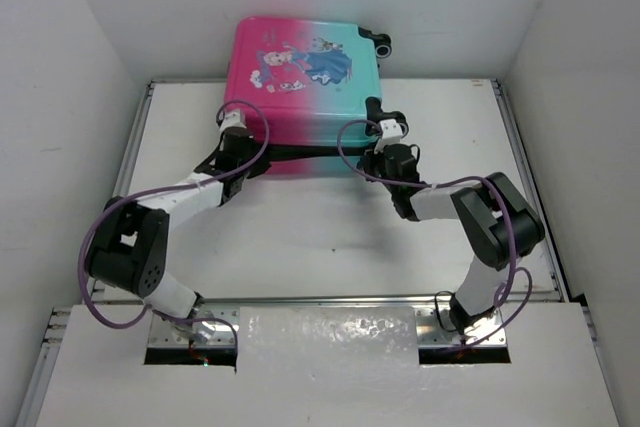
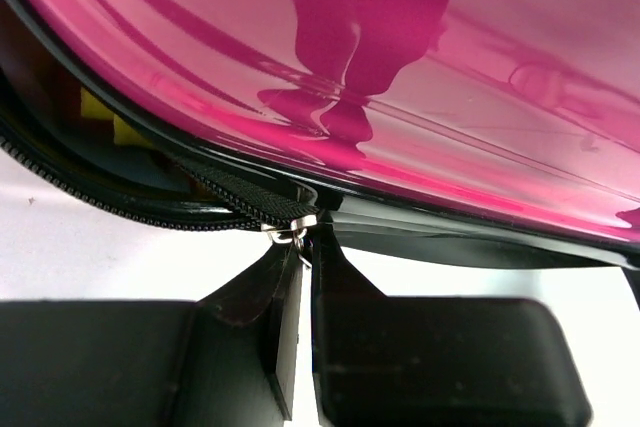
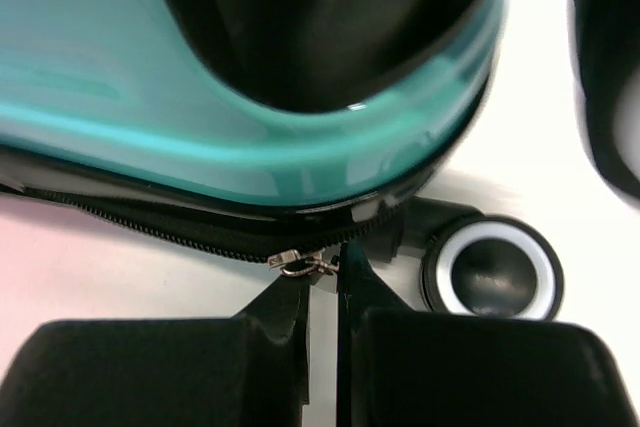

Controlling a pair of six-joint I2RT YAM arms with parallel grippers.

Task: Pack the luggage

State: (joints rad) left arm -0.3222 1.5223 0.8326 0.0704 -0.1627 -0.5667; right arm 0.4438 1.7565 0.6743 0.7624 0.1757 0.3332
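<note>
Two arms reach the pink-to-teal hard-shell suitcase (image 1: 300, 77), which lies flat at the far side of the white table (image 1: 320, 237). The left gripper (image 1: 236, 139) and right gripper (image 1: 386, 143) are at its near edge.

From the left wrist, narrow jaws pinch a small metal zipper pull (image 2: 293, 234) under the pink shell.

From the right wrist, closed jaws nip a second metal zipper pull (image 3: 305, 264) below the teal corner, beside a black wheel (image 3: 492, 269).

Overhead view: bright, even, diffuse light; white bench (image 1: 330, 237) close to clipped; shadows faint, soft, under arms (image 1: 190, 192). Left wrist view: glossy pink luggage (image 2: 500, 67) shows streaked highlights, dark mirrored shapes; zipper pull (image 2: 293, 235) fairly sharp; left tool fingers (image 2: 440, 357) soft, underexposed. Right wrist view: teal shell blurred, wheel (image 3: 490, 269) smeared, right edge out of focus, white background blown out.
</note>
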